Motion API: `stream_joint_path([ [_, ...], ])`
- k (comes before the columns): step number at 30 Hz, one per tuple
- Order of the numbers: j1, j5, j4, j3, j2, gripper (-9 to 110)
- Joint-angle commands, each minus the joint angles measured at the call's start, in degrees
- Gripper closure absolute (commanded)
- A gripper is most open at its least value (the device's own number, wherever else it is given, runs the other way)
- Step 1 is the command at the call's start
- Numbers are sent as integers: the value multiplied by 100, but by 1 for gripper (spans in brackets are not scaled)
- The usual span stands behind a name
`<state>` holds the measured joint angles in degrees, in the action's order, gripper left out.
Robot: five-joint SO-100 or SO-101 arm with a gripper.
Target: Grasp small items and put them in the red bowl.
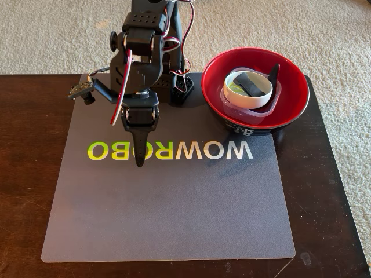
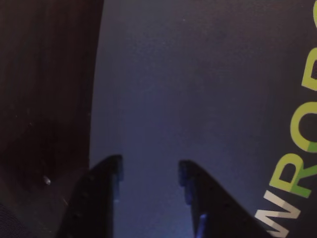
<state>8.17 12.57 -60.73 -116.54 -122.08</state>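
1. The black arm [image 1: 139, 63] is being seen folded forward over the rear of the grey mat [image 1: 168, 202] in the fixed view, its upper links stacked close together and red and white wires looped behind them.
2. The gripper [image 1: 139, 155] is being pointed down at the mat, its tip resting over the printed "WOWROBO" lettering [image 1: 170, 150].
3. In the wrist view the gripper [image 2: 150, 173] is being shown with its two dark fingers [image 2: 106, 183] spread apart, bare mat lying between them and nothing being held.
4. The small items are being kept together inside the red bowl [image 1: 293, 98], at the right rear of the mat in the fixed view and well apart from the gripper.
5. A clear square plastic tub [image 1: 246, 113] is being seen lying in the bowl, with a small white round dish [image 1: 255, 101] nested in it.
6. A black clip piece [image 1: 250, 88] is being seen lying in the dish, a second black clip piece [image 1: 273, 73] is being propped against the tub's far edge, and a touch of yellow-green [image 1: 233, 88] is showing inside the dish.
7. The bowl is being shown as glossy red within and black with white marks outside; the mat is matte and opaque, with rounded corners.
8. The dark wooden bench [image 1: 29, 174] is being seen standing on pale carpet [image 1: 58, 35].
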Motion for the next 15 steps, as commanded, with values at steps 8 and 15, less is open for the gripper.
stream_joint_path([
  [8,-501,-44,53,-158,-562,86],
  [15,-650,9,53,-193,-598,86],
])
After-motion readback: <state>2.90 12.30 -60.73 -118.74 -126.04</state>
